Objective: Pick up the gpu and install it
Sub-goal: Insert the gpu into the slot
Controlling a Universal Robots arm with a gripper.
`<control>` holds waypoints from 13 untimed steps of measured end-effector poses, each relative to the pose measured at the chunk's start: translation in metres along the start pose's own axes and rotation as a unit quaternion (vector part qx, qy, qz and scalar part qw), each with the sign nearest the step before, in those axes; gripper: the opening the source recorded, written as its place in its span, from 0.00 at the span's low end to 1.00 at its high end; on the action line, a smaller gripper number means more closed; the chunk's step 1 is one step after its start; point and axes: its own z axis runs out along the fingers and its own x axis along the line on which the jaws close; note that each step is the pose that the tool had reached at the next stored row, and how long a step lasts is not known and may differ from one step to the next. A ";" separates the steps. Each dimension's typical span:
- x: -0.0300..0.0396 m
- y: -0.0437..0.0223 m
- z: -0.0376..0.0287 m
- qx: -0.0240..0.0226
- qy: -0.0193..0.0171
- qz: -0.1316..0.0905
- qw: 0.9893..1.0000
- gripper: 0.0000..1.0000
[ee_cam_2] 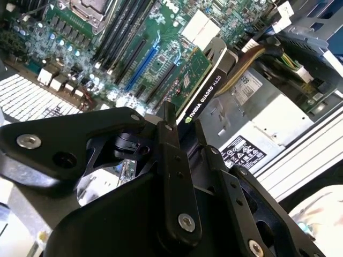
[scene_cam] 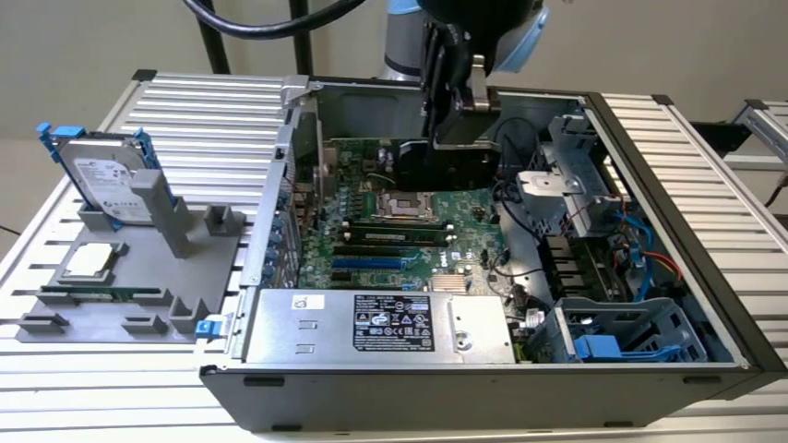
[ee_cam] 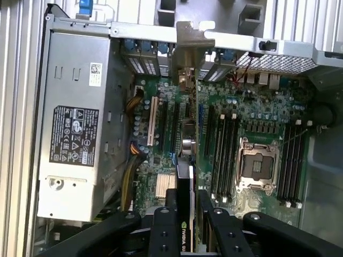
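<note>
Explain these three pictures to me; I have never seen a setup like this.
This is a robot arm working over an open computer case. The exterior view comes from a camera off the arm; both wrist views come from cameras riding on the arm, looking past its tool. The tool is clamped on the gpu, a thin card held edge-on over the green motherboard. At the exterior view's left, a grey tray holds an upright hard drive and a flat processor chip.
</note>
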 end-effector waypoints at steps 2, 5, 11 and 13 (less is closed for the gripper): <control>-0.0001 -0.0001 0.0036 0.000 0.000 0.012 1.000 0.00; 0.0000 -0.0002 0.0085 0.000 -0.001 0.036 0.999 0.00; -0.0012 -0.0006 0.0160 0.001 -0.002 0.062 0.998 0.00; -0.0038 -0.0009 0.0188 0.001 -0.002 0.064 0.998 0.00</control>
